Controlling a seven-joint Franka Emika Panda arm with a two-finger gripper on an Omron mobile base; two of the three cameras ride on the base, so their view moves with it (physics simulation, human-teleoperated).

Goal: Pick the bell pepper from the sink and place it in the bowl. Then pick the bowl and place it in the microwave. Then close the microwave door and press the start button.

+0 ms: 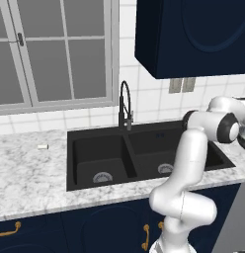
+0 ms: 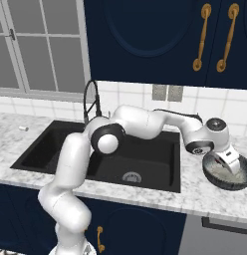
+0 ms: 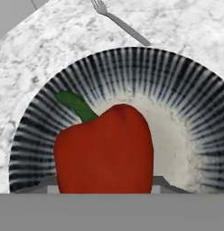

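A shiny red bell pepper (image 3: 105,149) with a green stem hangs just over the bowl (image 3: 186,90), which is round, dark and ribbed with a pale centre. My gripper (image 3: 106,187) is shut on the bell pepper, and its fingertips (image 3: 160,182) show at either side of the fruit's lower part. In the right base view the hand (image 2: 229,160) reaches out right over the bowl (image 2: 215,178), which stands on the marble counter right of the black sink (image 2: 150,149). The sink (image 1: 109,153) and its black gooseneck tap (image 1: 125,106) also lie in the left base view. The microwave is out of view.
A fork (image 3: 120,21) lies on the counter beyond the bowl. A small white object (image 1: 42,147) sits on the counter left of the sink. Dark blue wall cabinets (image 2: 160,40) hang above, and a window (image 1: 50,49) fills the wall at left.
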